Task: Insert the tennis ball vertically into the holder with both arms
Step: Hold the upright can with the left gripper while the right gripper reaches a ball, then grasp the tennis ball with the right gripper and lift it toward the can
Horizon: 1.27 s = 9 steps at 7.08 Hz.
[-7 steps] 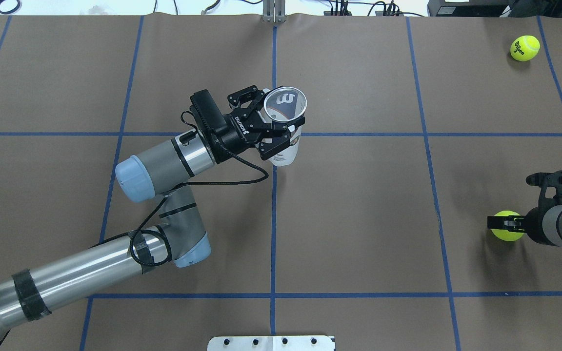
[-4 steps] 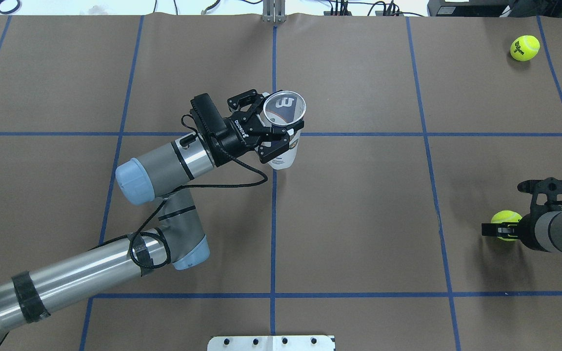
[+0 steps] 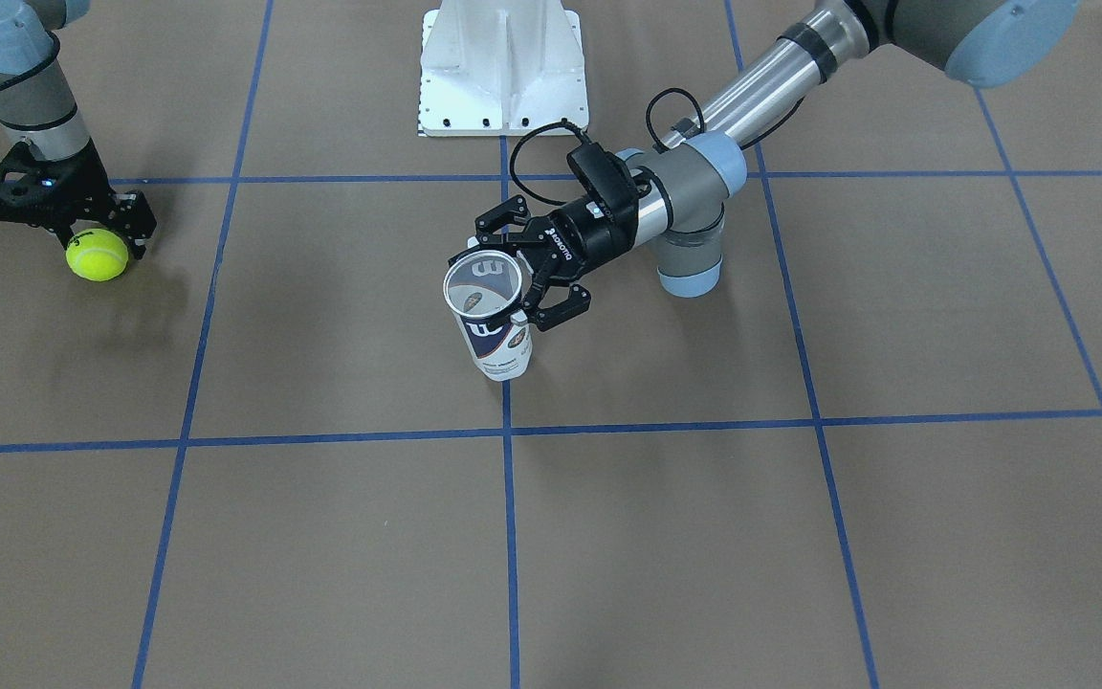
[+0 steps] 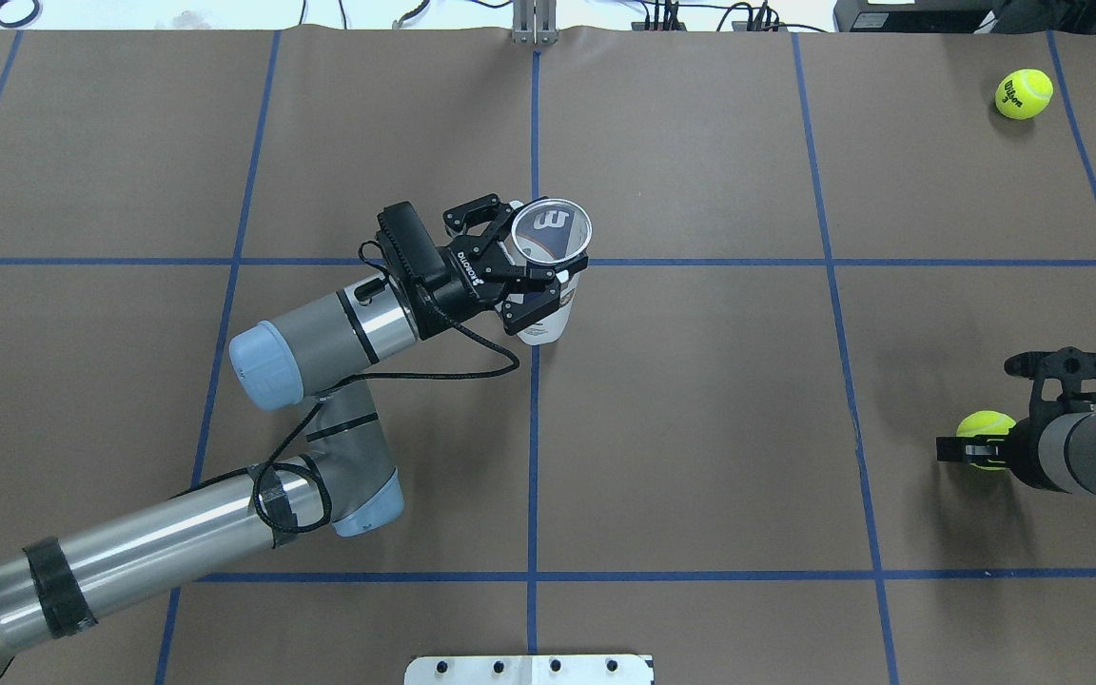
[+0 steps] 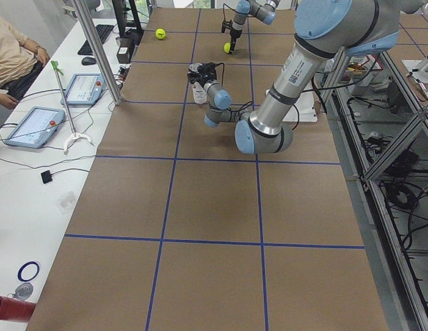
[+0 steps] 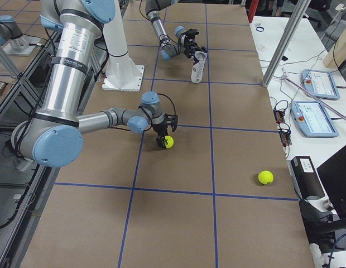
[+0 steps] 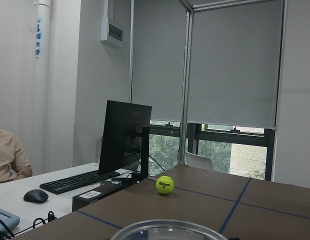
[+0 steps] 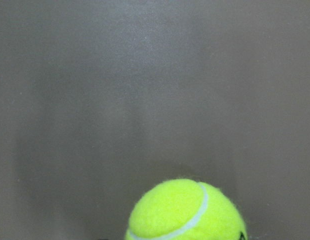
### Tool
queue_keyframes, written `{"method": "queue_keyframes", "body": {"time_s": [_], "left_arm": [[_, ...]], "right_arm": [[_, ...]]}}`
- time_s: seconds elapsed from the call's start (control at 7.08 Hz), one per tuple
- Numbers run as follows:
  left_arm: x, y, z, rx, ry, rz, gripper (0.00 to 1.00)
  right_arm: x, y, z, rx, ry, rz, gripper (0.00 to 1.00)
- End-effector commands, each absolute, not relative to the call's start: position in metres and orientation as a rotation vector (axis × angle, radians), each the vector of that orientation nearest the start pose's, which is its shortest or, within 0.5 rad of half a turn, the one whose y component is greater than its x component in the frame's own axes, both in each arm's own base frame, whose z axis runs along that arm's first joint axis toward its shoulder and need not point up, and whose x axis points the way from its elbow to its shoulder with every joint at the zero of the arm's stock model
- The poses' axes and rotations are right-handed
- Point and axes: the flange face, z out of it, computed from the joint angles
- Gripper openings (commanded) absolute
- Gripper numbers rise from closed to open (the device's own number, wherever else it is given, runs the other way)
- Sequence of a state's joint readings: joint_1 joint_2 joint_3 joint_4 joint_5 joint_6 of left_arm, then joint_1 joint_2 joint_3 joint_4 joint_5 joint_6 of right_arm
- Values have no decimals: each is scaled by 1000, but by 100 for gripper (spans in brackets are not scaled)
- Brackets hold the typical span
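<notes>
Holding the holder (image 4: 549, 322) near the middle of the worktop (image 4: 700, 428), the left pincer (image 4: 534, 266) has its fingers closed around the clear can, just under the rim. The can's open mouth faces up, and it leans a little. Its bottom is clear of the worktop.

Far off at the robot's right side, the right pincer (image 3: 101, 239) points down and is closing on the tennis ball (image 3: 98, 258). A shadow lies apart from the ball, but I cannot tell if the ball is lifted or still rests on the worktop. A second ball (image 4: 1024, 93) sits alone in the far corner, and nobody is touching it.

So the grabbing part looks nearly done: one arm has the can and the other is closing on the ball. The ball is not in yet. Next, I think the right arm must carry the ball across until it is right over the can's mouth, then bring it straight down. The ball is about as wide as the can, so it must line up well, and the left arm should hold the can steady and upright.
</notes>
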<state>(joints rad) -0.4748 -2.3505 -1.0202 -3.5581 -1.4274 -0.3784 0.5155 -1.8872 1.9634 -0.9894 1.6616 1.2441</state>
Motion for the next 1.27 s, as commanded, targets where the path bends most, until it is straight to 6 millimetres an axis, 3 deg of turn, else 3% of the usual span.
{"method": "queue_keyframes", "body": {"time_s": [0.0, 0.14, 0.28, 0.56, 0.85, 1.13], "left_arm": [[558, -447, 239, 1690, 1437, 245, 77], [557, -447, 239, 1694, 1441, 243, 77], [558, -446, 239, 1695, 1443, 241, 77], [558, -445, 240, 1691, 1445, 243, 78], [558, -438, 249, 1707, 1479, 241, 80], [555, -434, 250, 1723, 1508, 254, 81]], "right_arm": [[-287, -305, 551, 190, -645, 150, 21], [-288, -306, 546, 192, -655, 150, 0], [-292, -307, 530, 195, -689, 143, 0], [-301, -349, 477, 236, -802, 194, 0], [-279, -397, 424, 222, -945, 239, 0], [-248, -427, 358, 195, -1060, 248, 0]]}}
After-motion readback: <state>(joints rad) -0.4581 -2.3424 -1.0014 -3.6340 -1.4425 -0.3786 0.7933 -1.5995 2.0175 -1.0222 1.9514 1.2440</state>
